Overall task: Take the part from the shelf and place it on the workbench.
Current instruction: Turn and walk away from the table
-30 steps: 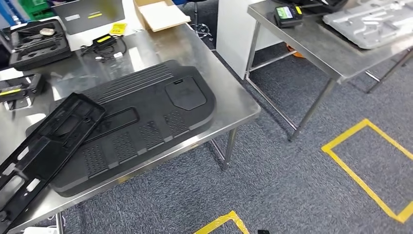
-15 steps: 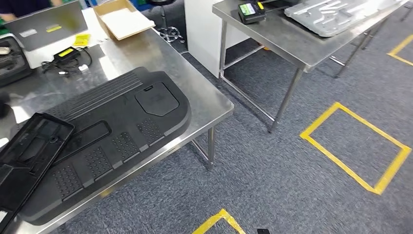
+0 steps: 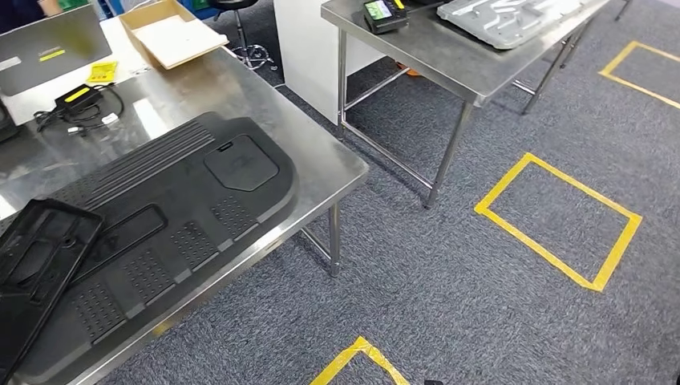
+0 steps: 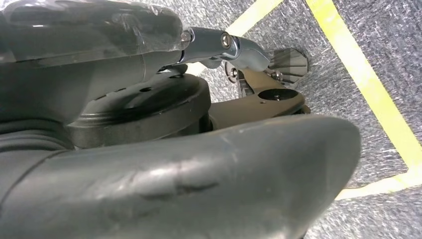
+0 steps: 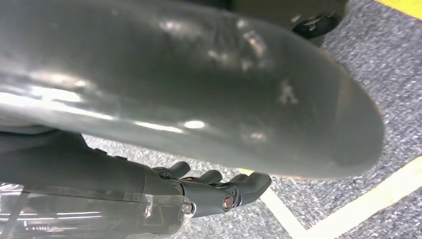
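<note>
facing the steel surface (image 3: 321, 152) with arms hanging, no grasp under way.
black part (image 3: 36, 265) lying on large black panel (image 3: 176, 216), apparently delivered; left robot hand (image 4: 259, 64) and right robot hand (image 5: 219, 191) over carpet, fingers loosely extended, holding nothing.

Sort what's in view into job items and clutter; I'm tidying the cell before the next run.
Job:
steel workbench
large black panel and black frame lying on it, probably parts

Lying about:
cardboard box
laptop
charger
second table
</note>
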{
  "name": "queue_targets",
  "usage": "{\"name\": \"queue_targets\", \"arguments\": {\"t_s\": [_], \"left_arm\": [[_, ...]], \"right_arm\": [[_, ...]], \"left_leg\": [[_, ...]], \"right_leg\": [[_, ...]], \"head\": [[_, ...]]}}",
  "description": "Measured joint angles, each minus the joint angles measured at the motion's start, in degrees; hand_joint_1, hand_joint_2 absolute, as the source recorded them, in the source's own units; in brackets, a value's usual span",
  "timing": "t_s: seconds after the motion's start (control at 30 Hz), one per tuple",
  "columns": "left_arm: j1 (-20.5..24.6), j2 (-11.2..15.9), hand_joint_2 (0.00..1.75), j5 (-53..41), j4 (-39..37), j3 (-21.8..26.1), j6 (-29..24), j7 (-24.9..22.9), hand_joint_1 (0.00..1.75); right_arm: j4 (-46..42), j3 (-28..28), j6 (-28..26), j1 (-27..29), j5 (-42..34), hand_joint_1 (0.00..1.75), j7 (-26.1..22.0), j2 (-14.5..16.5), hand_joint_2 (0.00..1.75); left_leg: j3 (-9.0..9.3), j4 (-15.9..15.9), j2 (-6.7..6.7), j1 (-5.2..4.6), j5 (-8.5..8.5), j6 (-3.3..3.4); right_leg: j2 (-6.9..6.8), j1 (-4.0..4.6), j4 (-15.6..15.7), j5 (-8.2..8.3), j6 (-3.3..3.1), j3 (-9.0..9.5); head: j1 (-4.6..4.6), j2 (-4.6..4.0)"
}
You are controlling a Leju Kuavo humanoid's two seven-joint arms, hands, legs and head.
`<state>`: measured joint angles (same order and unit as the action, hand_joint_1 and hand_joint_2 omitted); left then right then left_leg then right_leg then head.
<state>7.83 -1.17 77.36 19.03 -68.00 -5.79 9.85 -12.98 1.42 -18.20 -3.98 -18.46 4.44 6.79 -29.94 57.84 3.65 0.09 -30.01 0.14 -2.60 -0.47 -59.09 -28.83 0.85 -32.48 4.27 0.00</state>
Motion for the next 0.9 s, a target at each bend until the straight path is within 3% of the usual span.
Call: {"name": "queue_targets", "arguments": {"t_s": [0.1,0.13,0.2,0.27,0.3,0.33,0.37,0.43,0.5,0.53,0.6,0.67,0.73,0.8,0.83,0.87,0.9], "left_arm": [[0.1,0.0,0.0,-0.1,-0.1,0.0,0.0,0.0,0.0],[0.2,0.1,0.0,-0.1,-0.1,0.0,0.0,0.0,0.0],[0.3,0.2,0.0,-0.2,-0.1,0.0,0.0,-0.3,0.0],[0.2,0.2,0.0,-0.1,-0.1,0.0,-0.1,-0.7,0.0],[0.1,0.2,0.0,-0.1,-0.1,0.0,-0.1,-0.9,0.0],[0.1,0.2,0.0,-0.1,-0.1,0.0,-0.1,-1.0,0.0],[0.0,0.3,0.0,-0.1,-0.1,0.0,-0.1,-1.1,0.0],[0.1,0.3,0.0,-0.1,-0.1,0.0,-0.1,-1.1,0.0],[0.2,0.4,0.0,-0.2,-0.1,0.0,-0.1,-1.1,0.0],[0.2,0.4,0.0,-0.2,-0.1,0.0,-0.1,-1.0,0.0],[0.4,0.4,0.0,-0.5,-0.1,-0.1,0.0,-0.9,0.0],[0.7,0.4,0.0,-0.7,-0.1,-0.1,0.0,-0.9,0.0],[0.7,0.4,0.0,-0.9,-0.1,-0.2,0.2,-1.1,0.0],[0.5,0.4,0.0,-1.2,-0.2,-0.4,0.7,-1.0,0.0],[0.5,0.4,0.0,-1.4,-0.3,-0.5,0.9,-0.8,0.0],[0.5,0.4,0.0,-1.6,-0.3,-0.5,1.1,-0.7,0.0],[0.6,0.4,0.0,-1.7,-0.4,-0.6,1.1,-0.7,0.0]], "right_arm": [[0.0,0.3,0.0,0.1,-0.2,0.0,-0.2,0.2,0.0],[0.0,0.4,0.0,0.2,-0.4,0.0,-0.3,0.3,0.0],[0.0,0.6,0.1,0.2,-0.9,0.0,-0.5,0.4,0.0],[0.0,0.8,0.2,0.1,-1.3,0.0,-0.8,0.4,0.0],[0.0,0.9,0.3,0.1,-1.5,0.0,-0.8,0.4,0.0],[0.0,1.0,0.2,0.1,-1.6,0.0,-0.8,0.4,0.0],[0.0,1.1,0.2,0.2,-1.7,0.0,-0.8,0.4,0.0],[0.0,1.4,0.2,0.2,-1.8,0.0,-0.8,0.5,0.0],[0.0,1.6,0.2,0.1,-1.9,0.0,-0.8,0.6,0.0],[0.0,1.7,0.2,0.1,-1.9,0.0,-0.7,0.6,0.0],[0.0,1.8,0.2,0.2,-2.0,0.0,-0.4,0.6,0.0],[0.0,1.9,0.2,0.3,-2.2,0.0,-0.2,0.6,0.0],[0.0,2.1,0.1,0.1,-2.5,0.0,0.0,0.6,0.0],[0.0,2.4,0.0,0.1,-2.9,0.0,0.1,0.6,0.0],[0.0,2.5,0.0,0.2,-3.2,0.0,0.2,0.6,0.0],[0.0,2.7,-0.1,0.3,-3.4,0.0,0.2,0.6,0.0],[0.0,2.9,-0.1,0.3,-3.6,0.0,0.2,0.5,0.0]], "left_leg": [[0.25,0.0,0.55,-0.04,-0.27,-0.85],[0.11,0.7,0.02,0.02,-0.91,-1.18],[-1.71,5.4,-1.8,0.2,-3.99,-1.74],[-5.16,13.1,-2.93,0.25,-7.61,-1.94],[-6.49,15.9,-3.07,0.25,-8.33,-1.92],[-6.97,16.7,-3.12,0.24,-7.91,-1.84],[-6.41,15.1,-3.21,0.24,-6.34,-1.68],[-3.3,7.5,-4.37,0.25,-1.93,-1.18],[-1.03,1.6,-5.86,0.24,0.32,-0.7],[-0.8,0.7,-6.25,0.16,0.33,-0.5],[-0.79,0.3,-5.69,0.13,0.48,-0.01],[-0.6,-0.3,-4.88,0.33,0.83,0.74],[-0.46,-0.6,-3.77,0.37,0.97,1.21],[-0.48,-0.5,-2.58,0.29,0.89,1.39],[-0.48,-0.5,-2.09,0.29,0.82,1.39],[-0.44,-0.4,-1.68,0.32,0.72,1.33],[-0.35,-0.3,-1.35,0.36,0.59,1.19]], "right_leg": [[0.79,0.16,0.5,0.01,-1.11,-0.08],[1.12,0.08,0.7,0.14,-1.44,-0.07],[1.75,-0.1,0.9,0.35,-2.06,-0.01],[2.6,0.03,0.9,0.35,-2.38,0.0],[3.12,0.1,0.9,0.35,-2.43,0.03],[3.68,0.14,0.9,0.34,-2.43,0.09],[4.27,0.16,0.9,0.33,-2.43,0.19],[5.38,0.2,0.8,0.26,-2.3,0.41],[6.33,0.25,0.6,0.2,-1.91,0.28],[6.7,0.21,0.6,0.24,-1.63,0.09],[7.12,0.06,0.5,0.28,-0.93,-0.15],[5.88,0.05,-1.1,-0.97,-0.32,-0.81],[3.98,0.02,-6.9,-4.29,0.12,-3.49],[3.29,-0.17,-13.9,-7.01,0.52,-6.83],[3.13,-0.29,-15.2,-6.94,0.68,-7.44],[2.95,-0.39,-14.2,-5.82,0.76,-6.95],[2.59,-0.47,-11.2,-3.94,0.79,-5.43]], "head": [[-0.43,0.0],[-0.61,0.0],[-1.08,0.0],[-1.52,0.0],[-1.59,0.0],[-1.64,0.0],[-1.66,0.0],[-1.73,0.0],[-1.83,0.0],[-1.87,0.0],[-1.88,0.0],[-1.61,0.0],[-1.02,0.0],[-0.69,0.0],[-0.68,0.0],[-0.65,0.0],[-0.59,0.0]]}}
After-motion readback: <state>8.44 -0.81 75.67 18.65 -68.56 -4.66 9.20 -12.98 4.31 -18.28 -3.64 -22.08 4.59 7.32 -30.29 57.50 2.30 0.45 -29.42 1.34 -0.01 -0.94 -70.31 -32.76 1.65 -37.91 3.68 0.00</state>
